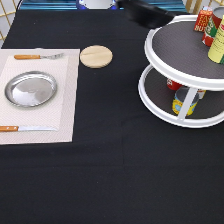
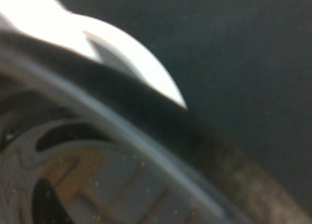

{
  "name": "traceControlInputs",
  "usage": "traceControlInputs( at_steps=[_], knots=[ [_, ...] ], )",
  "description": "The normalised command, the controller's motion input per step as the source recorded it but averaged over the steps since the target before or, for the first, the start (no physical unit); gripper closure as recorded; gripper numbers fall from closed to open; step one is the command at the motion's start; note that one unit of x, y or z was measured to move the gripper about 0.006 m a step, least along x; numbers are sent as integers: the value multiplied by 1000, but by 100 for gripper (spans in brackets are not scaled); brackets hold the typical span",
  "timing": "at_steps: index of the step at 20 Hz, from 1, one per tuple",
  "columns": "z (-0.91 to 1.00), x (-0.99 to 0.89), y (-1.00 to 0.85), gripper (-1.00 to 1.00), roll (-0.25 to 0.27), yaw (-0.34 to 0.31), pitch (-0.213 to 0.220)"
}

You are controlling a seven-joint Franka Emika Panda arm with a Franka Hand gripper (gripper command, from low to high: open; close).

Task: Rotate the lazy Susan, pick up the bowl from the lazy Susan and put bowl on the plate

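The glossy black bowl hangs blurred in the air at the exterior view's top, just past the left rim of the white two-tier lazy Susan. My gripper is a pale shape at the top edge, shut on the bowl's rim. The wrist view is filled by the bowl's rim and inside, with a piece of the lazy Susan's white rim behind it. The silver plate lies empty on a pale placemat at the exterior view's left, far from the bowl.
Cans stand on both tiers of the lazy Susan. A pale wooden disc lies between the placemat and the turntable. A fork and a knife flank the plate. A black cloth covers the table.
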Motion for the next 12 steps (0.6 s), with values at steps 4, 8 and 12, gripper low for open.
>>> traceControlInputs(
  at_steps=[4,8,12],
  knots=[
    [-419,55,-1000,100,0,-1,-8],
    [-489,0,-994,100,-4,-15,-30],
    [-439,-69,-896,100,-4,-60,-52]
  ],
)
